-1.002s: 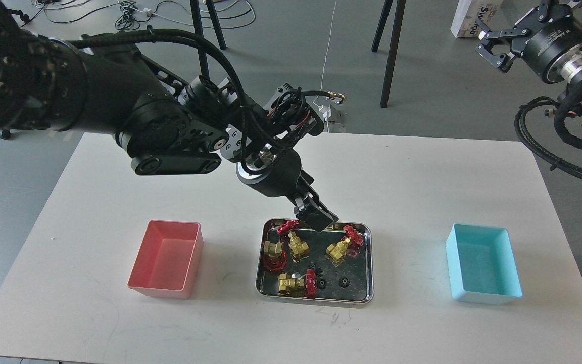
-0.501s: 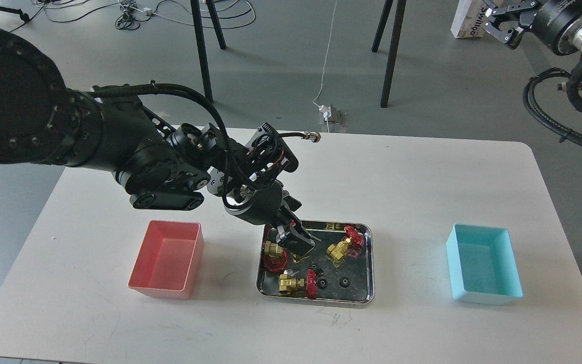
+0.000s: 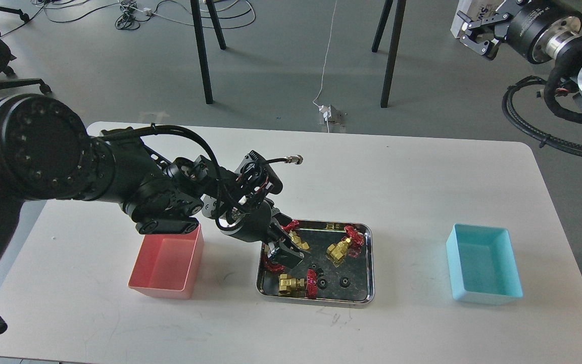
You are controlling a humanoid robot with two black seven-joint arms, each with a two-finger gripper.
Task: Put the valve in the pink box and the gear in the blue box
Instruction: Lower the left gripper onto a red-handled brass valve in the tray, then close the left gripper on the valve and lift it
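Note:
A shiny steel tray (image 3: pixel 368 263) at the table's middle holds brass valves with red handwheels and tiny black gears. One valve (image 3: pixel 342 246) lies at the right, one (image 3: pixel 297 283) at the front, one (image 3: pixel 297 239) at the back left. Of a fourth only a red wheel edge (image 3: pixel 271 265) shows under my left gripper (image 3: pixel 285 256). That gripper is low over the tray's left part, above this valve; its dark fingers cannot be told apart. Gears (image 3: pixel 344 281) (image 3: pixel 323 283) lie at the tray's front. The pink box (image 3: pixel 167 260) stands left, the blue box (image 3: pixel 483 270) right. My right gripper (image 3: pixel 477 36) is open, high at the top right.
My left forearm reaches over the pink box's far rim. Black cables and the right arm's joints hang beyond the table's right edge. Chair and stand legs are on the floor behind the table.
My left gripper has come down and to the left, from above the tray's back edge to above its left part, over the leftmost valve. The right arm shifted at the top right.

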